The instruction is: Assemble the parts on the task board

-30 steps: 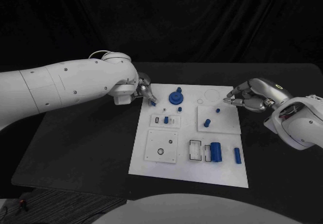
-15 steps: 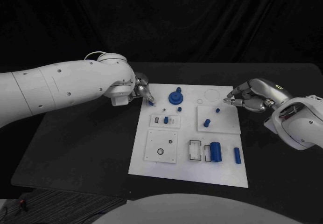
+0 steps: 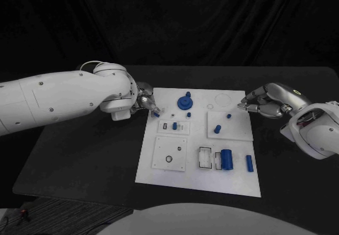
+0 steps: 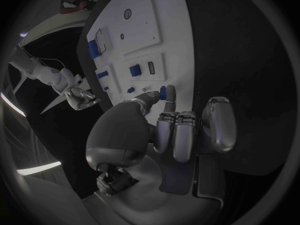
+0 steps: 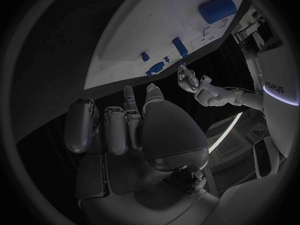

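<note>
Left hand pinching a small blue part at the board's left edge

Lower in the head view, loose blue cylinders (image 3: 227, 159) lie on the task board (image 3: 169, 178). Higher, the left hand (image 3: 146, 102) pinches a small blue part (image 3: 155, 113) at its fingertips just over the board's left rim, sockets lying rightward. The right hand (image 3: 265, 104), fingers curled in, appears empty by the upper right corner.

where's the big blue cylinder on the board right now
In the head view the big blue cylinder lies on the near right part of the task board, between a white rectangular slot and a thinner blue pin.
</note>
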